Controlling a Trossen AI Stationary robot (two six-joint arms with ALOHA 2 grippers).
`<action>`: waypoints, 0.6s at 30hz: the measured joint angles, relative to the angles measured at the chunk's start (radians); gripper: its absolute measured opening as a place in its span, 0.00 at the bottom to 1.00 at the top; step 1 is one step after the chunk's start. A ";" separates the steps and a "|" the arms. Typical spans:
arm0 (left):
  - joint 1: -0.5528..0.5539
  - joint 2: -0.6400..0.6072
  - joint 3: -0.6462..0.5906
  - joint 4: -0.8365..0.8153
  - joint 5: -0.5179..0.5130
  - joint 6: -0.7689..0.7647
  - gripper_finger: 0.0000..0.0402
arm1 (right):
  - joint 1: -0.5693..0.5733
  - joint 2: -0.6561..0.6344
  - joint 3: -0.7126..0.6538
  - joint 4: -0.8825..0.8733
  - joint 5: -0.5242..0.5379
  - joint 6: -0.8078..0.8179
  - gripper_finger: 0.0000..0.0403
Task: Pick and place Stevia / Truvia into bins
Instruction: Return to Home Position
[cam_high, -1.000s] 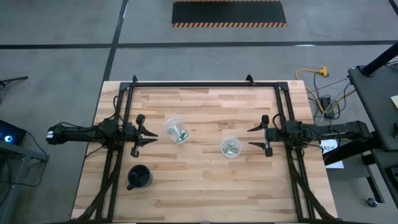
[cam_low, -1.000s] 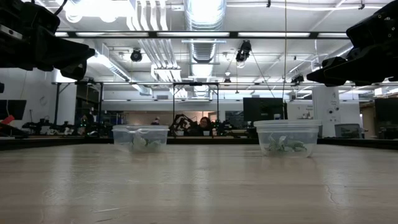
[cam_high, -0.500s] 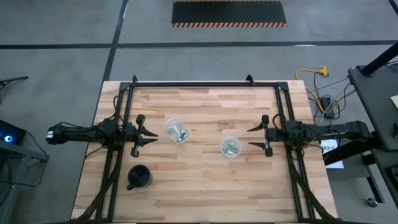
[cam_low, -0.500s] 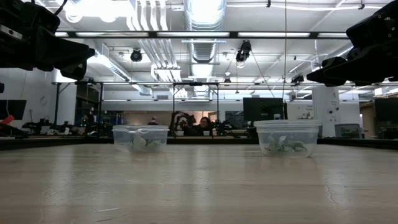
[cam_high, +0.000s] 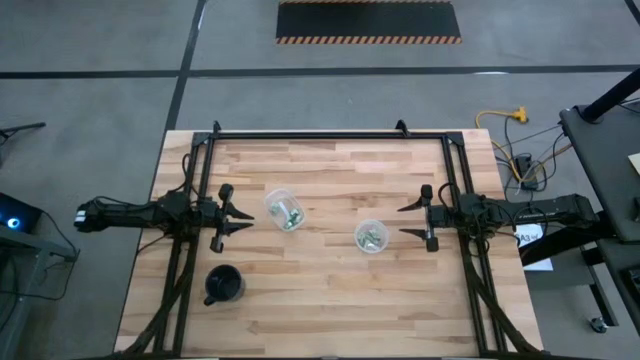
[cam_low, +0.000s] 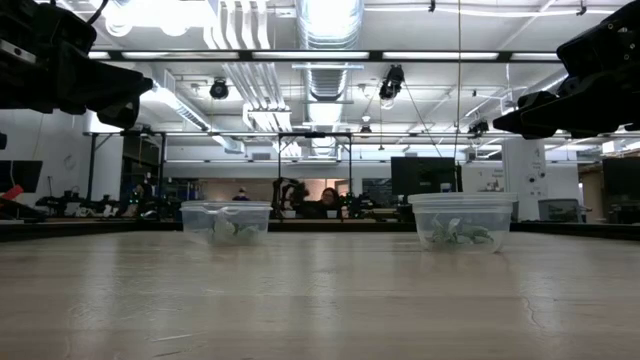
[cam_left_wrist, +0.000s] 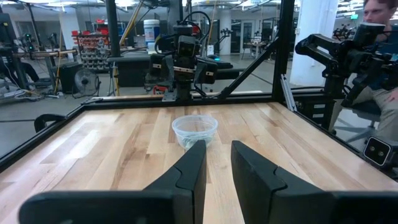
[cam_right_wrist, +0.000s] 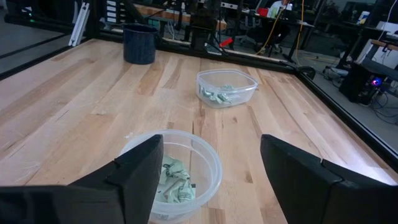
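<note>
At mid-left and mid-right of the high view, left gripper (cam_high: 243, 220) and right gripper (cam_high: 402, 221) hang parted and empty beside the bins (cam_high: 269, 203) holding Stevia packets (cam_high: 291, 215); best retreat level, avoid clipping rims.

Black cup (cam_high: 223, 286) stands upright on the wooden table (cam_high: 330, 300), near its left edge in the high view. A hazard-striped mat (cam_high: 368, 21) lies on the floor beyond, with a yellow cable (cam_high: 505, 117) off right. Far back there's a person (cam_low: 327, 202), possibly seated.
</note>
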 joint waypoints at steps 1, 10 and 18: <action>0.000 0.000 0.000 0.000 0.000 0.000 0.14 | 0.000 0.000 0.000 0.000 0.000 0.000 0.65; 0.000 0.000 0.000 0.000 0.000 0.000 0.14 | 0.000 0.000 0.000 0.000 0.000 0.000 0.63; 0.000 0.000 0.000 0.000 0.000 0.000 0.14 | 0.000 0.000 0.000 0.000 0.000 0.000 0.64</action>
